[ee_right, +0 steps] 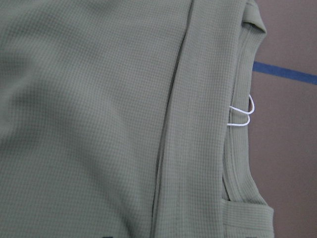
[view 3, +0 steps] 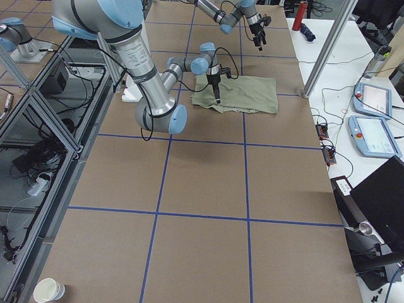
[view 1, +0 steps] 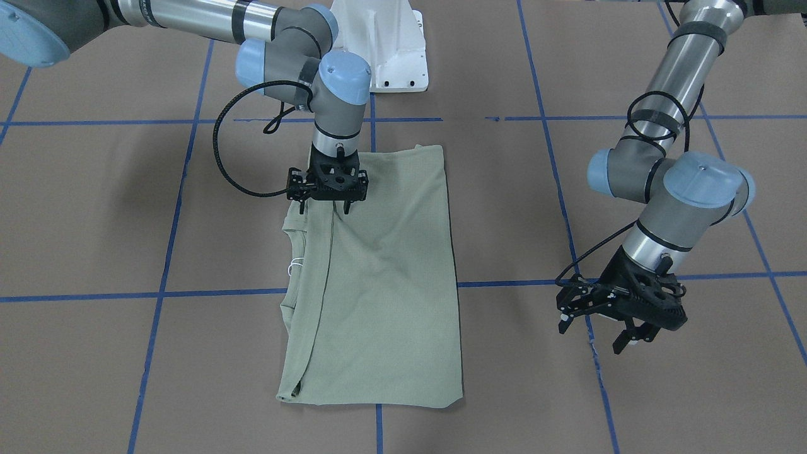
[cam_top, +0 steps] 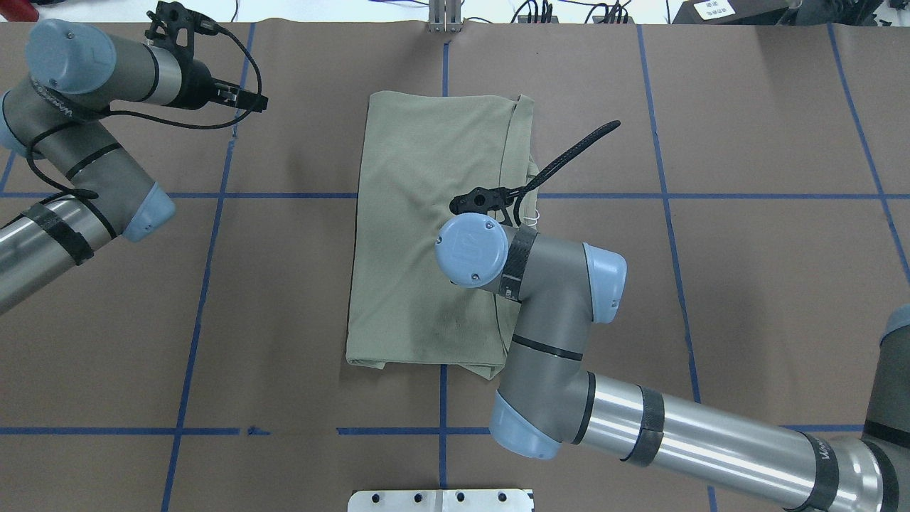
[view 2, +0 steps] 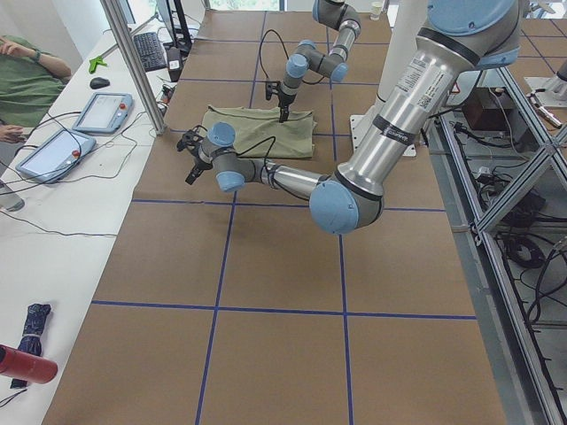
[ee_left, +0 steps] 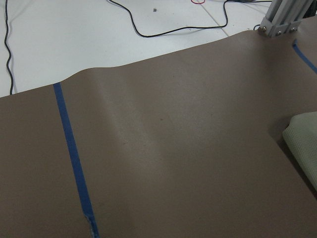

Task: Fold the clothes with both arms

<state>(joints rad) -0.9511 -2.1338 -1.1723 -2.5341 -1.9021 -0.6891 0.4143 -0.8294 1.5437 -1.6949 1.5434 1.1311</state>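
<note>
The clothes are one pale sage-green knit shirt (view 1: 384, 284) (cam_top: 419, 227), folded into a long rectangle in the middle of the table. Its ribbed neck and white tag loop (view 1: 293, 266) (ee_right: 242, 116) show along one long edge. My right gripper (view 1: 325, 208) hangs open just above the shirt beside the neck edge, with nothing between its fingers. In the overhead view its wrist hides most of it (cam_top: 483, 200). My left gripper (view 1: 596, 334) (cam_top: 245, 99) is open and holds nothing, well off to the side of the shirt over bare paper. A shirt corner (ee_left: 304, 139) shows in the left wrist view.
Brown paper with a blue tape grid (view 1: 372, 293) covers the table. The white pedestal base (view 1: 391, 44) stands at the robot's side. Beyond the far edge are a metal post (cam_top: 444, 25), cables, tablets (view 2: 102, 111) and a seated person (view 2: 27, 75).
</note>
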